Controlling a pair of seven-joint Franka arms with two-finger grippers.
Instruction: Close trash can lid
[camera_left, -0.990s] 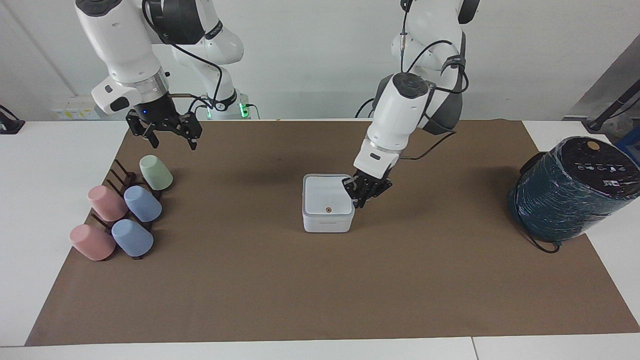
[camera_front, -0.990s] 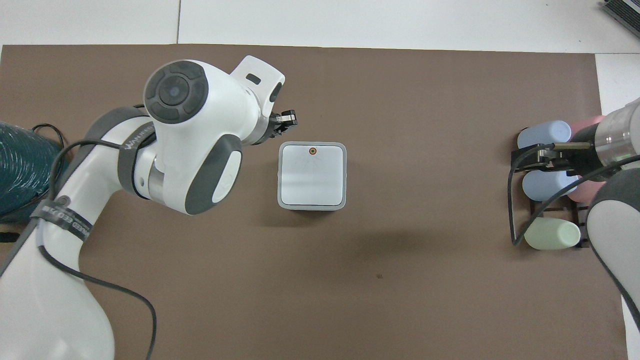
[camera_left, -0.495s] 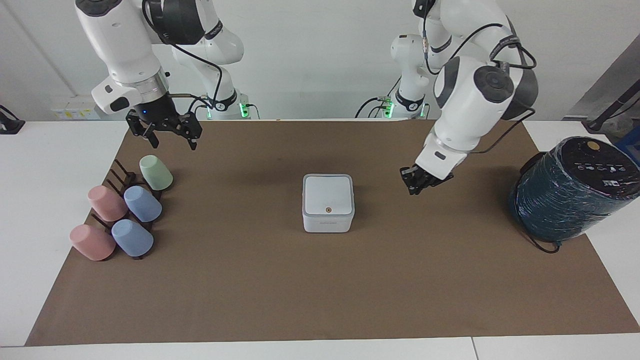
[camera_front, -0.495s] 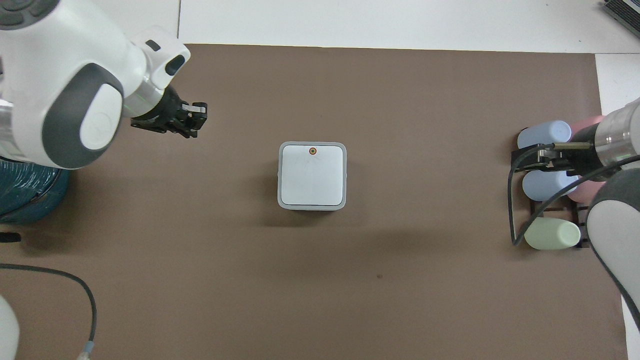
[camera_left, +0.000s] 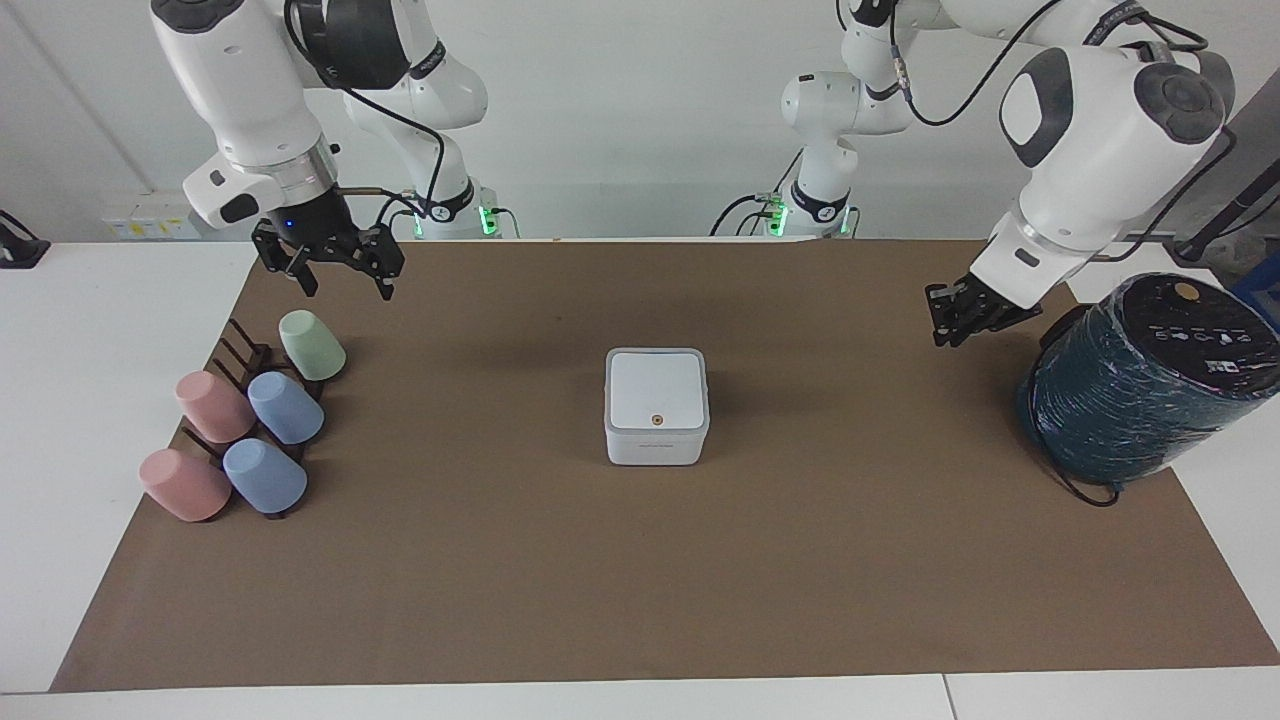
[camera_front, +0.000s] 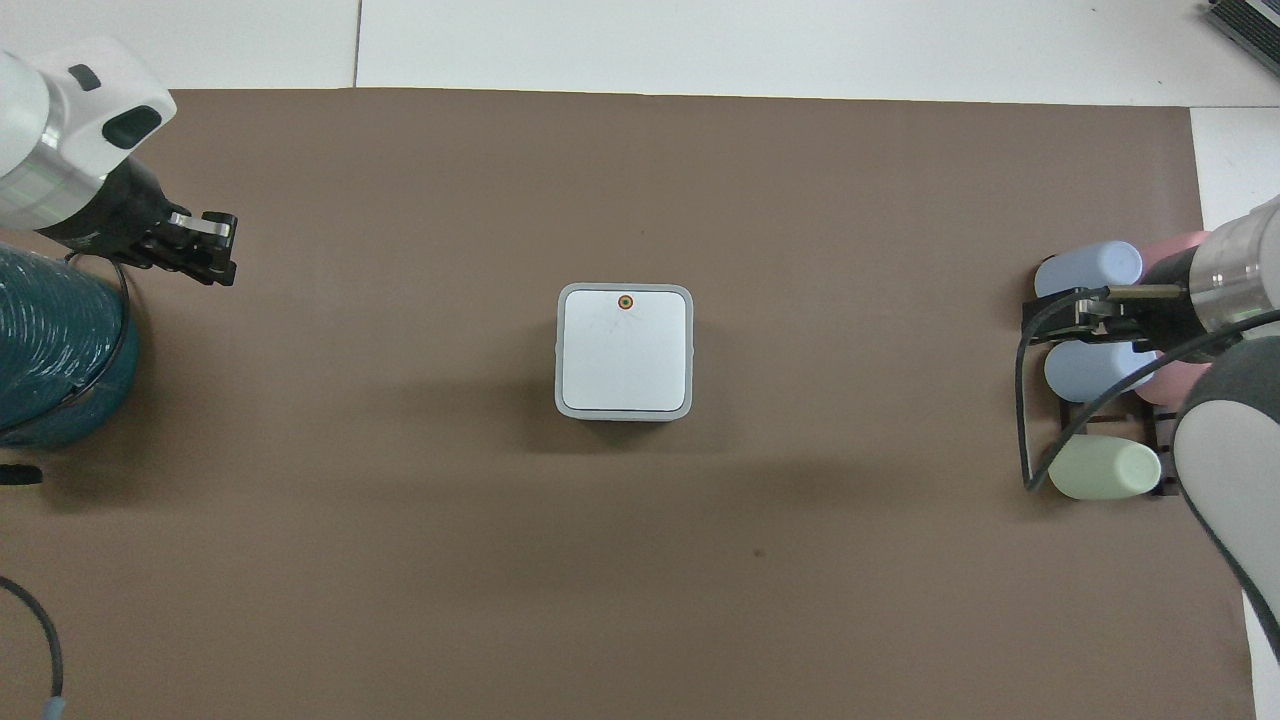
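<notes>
The left pincer (camera_left: 960, 318) has pulled away from the trash can (camera_left: 656, 440) and now hangs, narrowed and holding nothing, above the mat beside the dark teal cylinder (camera_left: 1145, 385). The lid (camera_left: 655, 390) lies flat on the can at mid-counter, orange dot up — by the look of it, closed, task done. The right pincer (camera_left: 330, 262) waits, spread wide, over the cup rack (camera_left: 245, 365).

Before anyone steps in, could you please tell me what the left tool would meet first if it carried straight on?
Probably only the brown mat: the left tool points down toward it, beside the teal cylinder.
</notes>
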